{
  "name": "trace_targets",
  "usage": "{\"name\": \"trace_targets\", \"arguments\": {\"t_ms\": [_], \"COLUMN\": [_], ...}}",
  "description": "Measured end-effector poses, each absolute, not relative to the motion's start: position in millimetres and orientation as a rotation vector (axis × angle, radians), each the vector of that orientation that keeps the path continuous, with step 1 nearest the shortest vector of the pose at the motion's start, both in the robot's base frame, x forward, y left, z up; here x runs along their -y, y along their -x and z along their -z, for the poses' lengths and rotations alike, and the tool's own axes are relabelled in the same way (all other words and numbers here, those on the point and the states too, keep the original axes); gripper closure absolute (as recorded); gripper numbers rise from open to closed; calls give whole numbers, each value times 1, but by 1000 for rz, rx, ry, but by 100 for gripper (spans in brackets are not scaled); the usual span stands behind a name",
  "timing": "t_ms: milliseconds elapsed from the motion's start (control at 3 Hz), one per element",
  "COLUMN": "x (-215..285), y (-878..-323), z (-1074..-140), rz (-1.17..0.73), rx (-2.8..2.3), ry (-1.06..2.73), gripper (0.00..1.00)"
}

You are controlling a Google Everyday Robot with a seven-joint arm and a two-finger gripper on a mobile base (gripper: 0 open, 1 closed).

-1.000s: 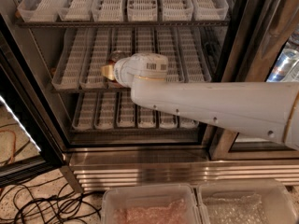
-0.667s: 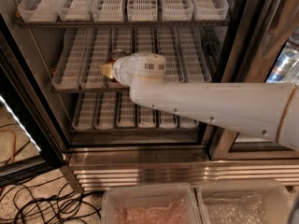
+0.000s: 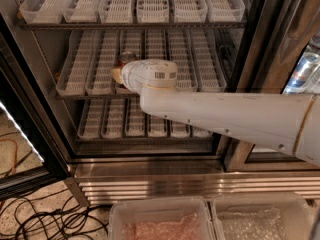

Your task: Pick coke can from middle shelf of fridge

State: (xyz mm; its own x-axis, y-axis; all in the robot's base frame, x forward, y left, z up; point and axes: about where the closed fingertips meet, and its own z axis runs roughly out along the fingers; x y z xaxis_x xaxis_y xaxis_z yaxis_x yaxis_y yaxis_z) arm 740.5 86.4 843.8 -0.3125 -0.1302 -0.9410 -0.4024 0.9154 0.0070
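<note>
The fridge (image 3: 60, 149) stands open with three racks of white slotted trays. The middle shelf (image 3: 185, 59) holds long white lane trays. The coke can (image 3: 127, 58), red with a silver top, stands upright in a left-of-centre lane, mostly hidden behind my wrist. My white arm reaches in from the right across the shelf front. My gripper (image 3: 116, 75) shows only as a yellowish tip at the left end of the wrist, just below and in front of the can. I cannot tell whether it touches the can.
The black door frame (image 3: 252, 59) stands right of the shelves, with silver-and-blue cans (image 3: 302, 71) behind the glass. The ribbed steel base (image 3: 175, 186) is below. Two clear plastic bins (image 3: 210, 221) sit at the bottom. Black cables (image 3: 45, 219) lie on the floor at left.
The arm and gripper have barely moved, staying at the front of the middle shelf by the can.
</note>
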Motion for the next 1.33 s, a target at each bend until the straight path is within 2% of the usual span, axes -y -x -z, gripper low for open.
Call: {"name": "trace_targets", "arguments": {"t_ms": [333, 667, 1333], "x": [-86, -87, -79], "y": [-740, -738, -729], "z": [-844, -852, -891], "rz": [-285, -285, -272], "rx": [-1886, -1873, -1817], "ry": [392, 431, 436], "gripper": [88, 100, 100]}}
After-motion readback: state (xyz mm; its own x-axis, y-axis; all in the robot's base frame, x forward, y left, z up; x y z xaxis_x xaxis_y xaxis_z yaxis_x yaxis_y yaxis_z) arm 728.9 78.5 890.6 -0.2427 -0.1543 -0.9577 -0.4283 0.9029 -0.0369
